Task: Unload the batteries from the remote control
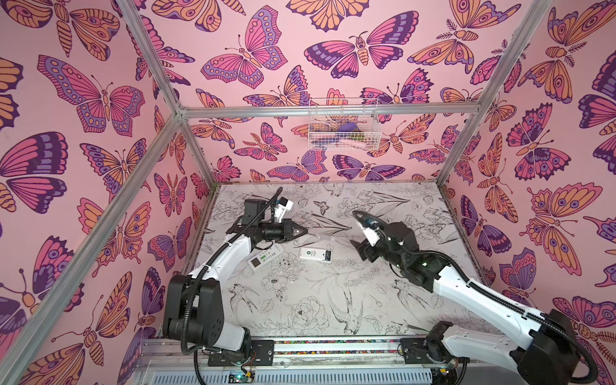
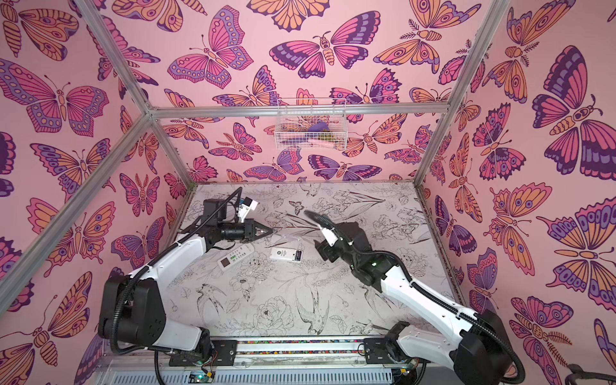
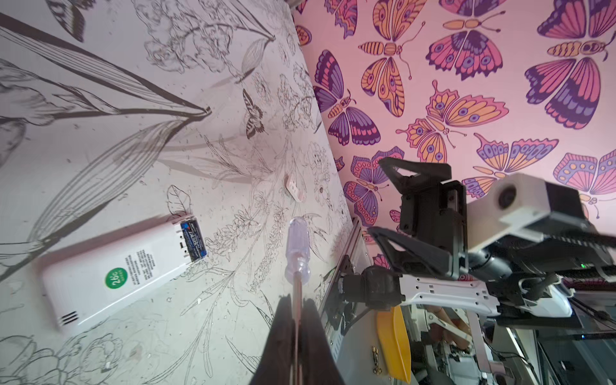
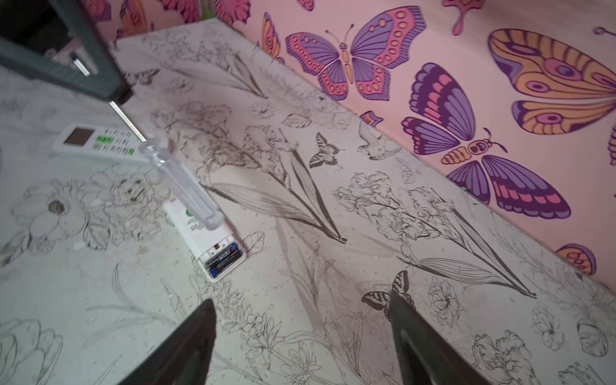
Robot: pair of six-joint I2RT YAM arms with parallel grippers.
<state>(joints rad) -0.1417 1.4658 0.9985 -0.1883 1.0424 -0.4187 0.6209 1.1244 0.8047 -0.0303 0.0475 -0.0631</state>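
**One screwdriver [image 3: 297, 246] clamped, batteries [image 4: 224, 256] in place**

Pinches the metal shaft between left gripper [image 3: 295, 301] fingers, pressed together. Holds right gripper [image 4: 301, 298] fingers wide apart, empty, above the table [image 4: 100, 300]. Shows black batteries seated in the open bay of the face-down remote [image 3: 113, 270].

You've got a screwdriver [image 3: 297, 248] with clear glossy plastic handle and bright metal shaft, a smooth white plastic remote [image 3: 110, 276], and a matt, scuffed printed tabletop [image 3: 150, 333].

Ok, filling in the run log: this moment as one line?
left gripper: shut on screwdriver | right gripper: open, empty | face-down remote: back open, batteries inside
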